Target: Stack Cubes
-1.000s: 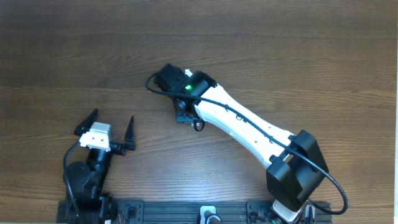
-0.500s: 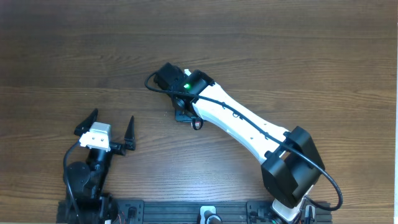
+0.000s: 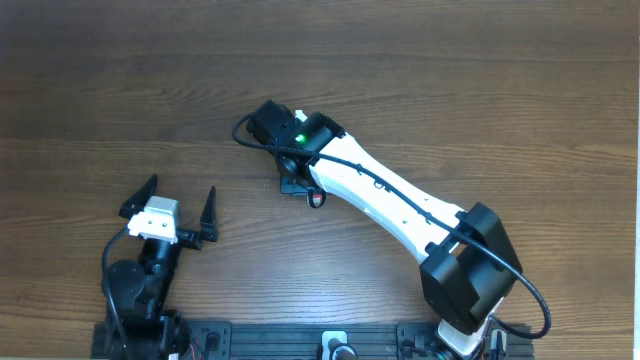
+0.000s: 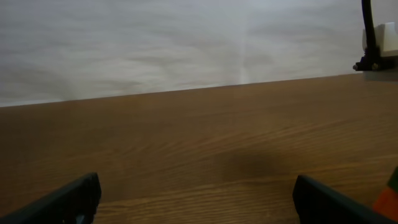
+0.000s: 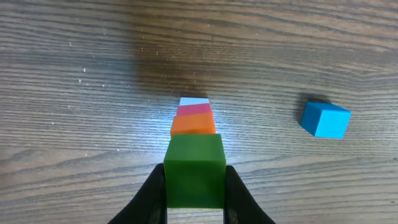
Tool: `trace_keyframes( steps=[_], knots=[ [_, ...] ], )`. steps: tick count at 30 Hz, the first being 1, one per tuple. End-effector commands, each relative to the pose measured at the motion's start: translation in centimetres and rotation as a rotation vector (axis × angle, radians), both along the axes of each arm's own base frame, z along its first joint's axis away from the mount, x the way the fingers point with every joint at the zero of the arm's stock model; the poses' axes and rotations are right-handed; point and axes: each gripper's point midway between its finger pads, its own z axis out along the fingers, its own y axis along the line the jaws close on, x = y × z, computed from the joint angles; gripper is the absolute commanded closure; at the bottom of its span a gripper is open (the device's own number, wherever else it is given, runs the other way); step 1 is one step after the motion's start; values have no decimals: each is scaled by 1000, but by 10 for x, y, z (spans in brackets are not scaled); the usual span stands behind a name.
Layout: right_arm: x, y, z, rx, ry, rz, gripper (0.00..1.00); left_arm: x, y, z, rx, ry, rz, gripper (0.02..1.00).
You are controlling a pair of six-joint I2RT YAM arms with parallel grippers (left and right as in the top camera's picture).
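Green cube (image 5: 194,163), one of five we count, is pinched between the right gripper's (image 5: 194,190) fingers, directly over a column of three: an orange cube (image 5: 193,125), a pink cube (image 5: 194,109) and a pale cube (image 5: 194,101). One blue cube (image 5: 326,119) lies well apart on the wooden table (image 3: 450,80). The left gripper (image 3: 181,188) rests near its base, fingers spread wide.

Five cubes (image 5: 194,171), two pincers (image 3: 182,190)

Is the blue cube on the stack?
No, the blue cube sits alone on the table, apart from the stack.
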Motion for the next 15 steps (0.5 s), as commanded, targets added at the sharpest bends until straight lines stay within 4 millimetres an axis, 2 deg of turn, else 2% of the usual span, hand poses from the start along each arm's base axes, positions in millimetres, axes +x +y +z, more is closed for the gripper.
trace_keyframes(
  steps=[1, 15],
  knots=[
    [6, 4, 1, 11, -7, 7, 956, 0, 0, -2, 14, -2, 1, 20],
    [6, 3, -5, -4, 4, 7, 954, 0, 0, -2, 14, -2, 1, 18]
  ],
)
